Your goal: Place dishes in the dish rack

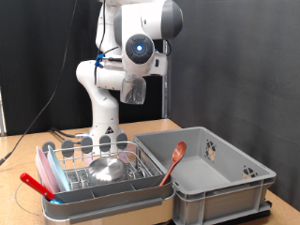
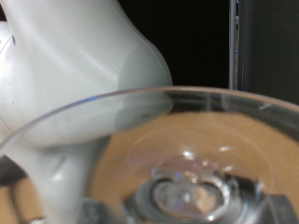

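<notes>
While the tool (image 1: 134,91) hangs high above the table (image 1: 159,127), it holds a clear glass (image 1: 133,90) that fills the wrist view. The steel bowl (image 1: 106,170) already sits in the dish rack (image 1: 103,167). This looks like the carrying step. The glass must come down slowly into a free spot between prongs.

Silver wire rack (image 1: 98,164), grey tray w/ pink edges; grey bin (image 1: 220,173); brown spoon (image 1: 174,159).
</notes>
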Robot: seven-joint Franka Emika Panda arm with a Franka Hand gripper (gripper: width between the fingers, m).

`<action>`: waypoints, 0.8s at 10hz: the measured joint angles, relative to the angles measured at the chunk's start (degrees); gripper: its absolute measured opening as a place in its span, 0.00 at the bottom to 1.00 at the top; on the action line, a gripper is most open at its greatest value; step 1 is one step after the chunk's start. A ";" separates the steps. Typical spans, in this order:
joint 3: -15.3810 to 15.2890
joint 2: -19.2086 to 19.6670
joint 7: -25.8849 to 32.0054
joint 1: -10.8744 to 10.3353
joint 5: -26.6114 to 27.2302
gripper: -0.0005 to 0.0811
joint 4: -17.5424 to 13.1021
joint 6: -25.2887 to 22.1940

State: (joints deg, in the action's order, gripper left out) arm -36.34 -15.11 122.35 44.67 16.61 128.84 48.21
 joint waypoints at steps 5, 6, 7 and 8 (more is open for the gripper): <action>-0.74 0.50 6.51 -0.66 -4.58 0.14 1.71 3.06; -1.02 1.27 6.51 -0.65 -5.49 0.14 2.26 3.92; -1.30 2.39 6.51 -0.65 -6.28 0.14 2.76 4.96; -1.49 3.48 6.51 -0.65 -6.80 0.14 3.25 6.16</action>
State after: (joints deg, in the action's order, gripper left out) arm -37.83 -11.63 128.86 44.02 9.81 132.09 54.37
